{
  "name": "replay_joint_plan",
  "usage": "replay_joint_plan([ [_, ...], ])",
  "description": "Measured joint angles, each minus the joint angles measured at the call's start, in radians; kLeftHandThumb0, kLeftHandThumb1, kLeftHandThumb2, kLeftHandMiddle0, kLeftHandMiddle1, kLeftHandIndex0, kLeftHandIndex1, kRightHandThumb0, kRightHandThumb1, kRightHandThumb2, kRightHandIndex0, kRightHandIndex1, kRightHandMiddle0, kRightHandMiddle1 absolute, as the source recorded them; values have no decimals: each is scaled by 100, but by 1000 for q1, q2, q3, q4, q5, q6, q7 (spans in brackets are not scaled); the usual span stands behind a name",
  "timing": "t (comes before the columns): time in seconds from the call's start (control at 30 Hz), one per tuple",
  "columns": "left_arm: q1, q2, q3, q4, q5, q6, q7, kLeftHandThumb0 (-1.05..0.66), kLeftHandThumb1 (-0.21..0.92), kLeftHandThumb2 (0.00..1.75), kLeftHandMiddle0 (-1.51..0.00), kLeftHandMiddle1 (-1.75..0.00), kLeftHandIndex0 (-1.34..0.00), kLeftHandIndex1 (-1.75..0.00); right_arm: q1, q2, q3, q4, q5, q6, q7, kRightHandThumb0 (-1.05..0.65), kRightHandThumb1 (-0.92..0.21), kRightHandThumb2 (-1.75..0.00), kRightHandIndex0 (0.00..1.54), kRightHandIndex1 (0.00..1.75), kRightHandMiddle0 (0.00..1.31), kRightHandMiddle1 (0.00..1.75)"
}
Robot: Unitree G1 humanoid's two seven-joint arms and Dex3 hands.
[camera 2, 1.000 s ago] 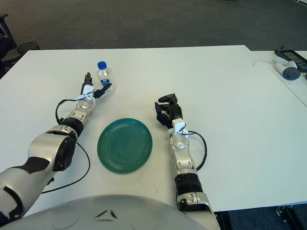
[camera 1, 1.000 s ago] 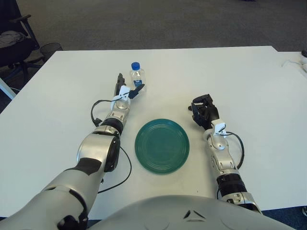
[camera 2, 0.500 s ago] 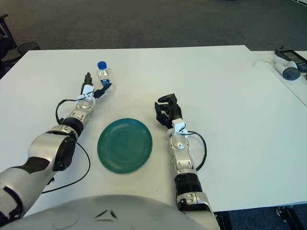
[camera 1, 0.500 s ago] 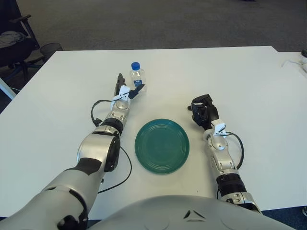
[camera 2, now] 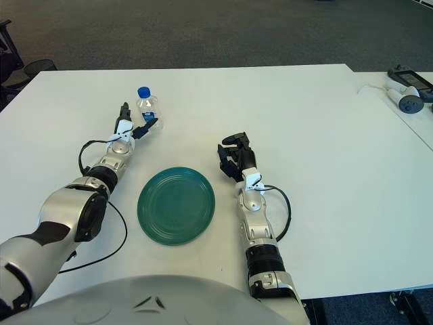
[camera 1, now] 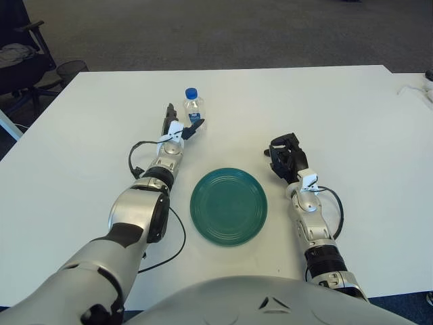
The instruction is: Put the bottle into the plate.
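Left eye view: nothing has shifted in the last second; the left hand (camera 1: pixel 179 128), fingers spread, flanks the upright bottle (camera 1: pixel 193 108) without gripping.

Right eye view: the right hand (camera 2: pixel 235 157) idles curled beside the empty plate (camera 2: pixel 176 205); the grasp is stalled.

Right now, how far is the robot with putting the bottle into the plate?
Nothing looks finished: the green plate holds nothing. The bottle stands upright on the table, beyond the plate. In hand: the left hand is at the bottle, fingers spread beside it, no grasp visible. Left: gripping, carrying, placing. The right hand shows right of the plate.
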Motion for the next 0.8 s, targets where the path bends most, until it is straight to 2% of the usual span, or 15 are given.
replay_joint_plan([
  [0.8, 0, -12, -41, 8, 19, -35, -29, -105, 88, 1, -10, -3, 0, -21, 0, 1, 0, 0, 1, 0, 8, -35, -92, -52, 41, 119, 19, 175],
])
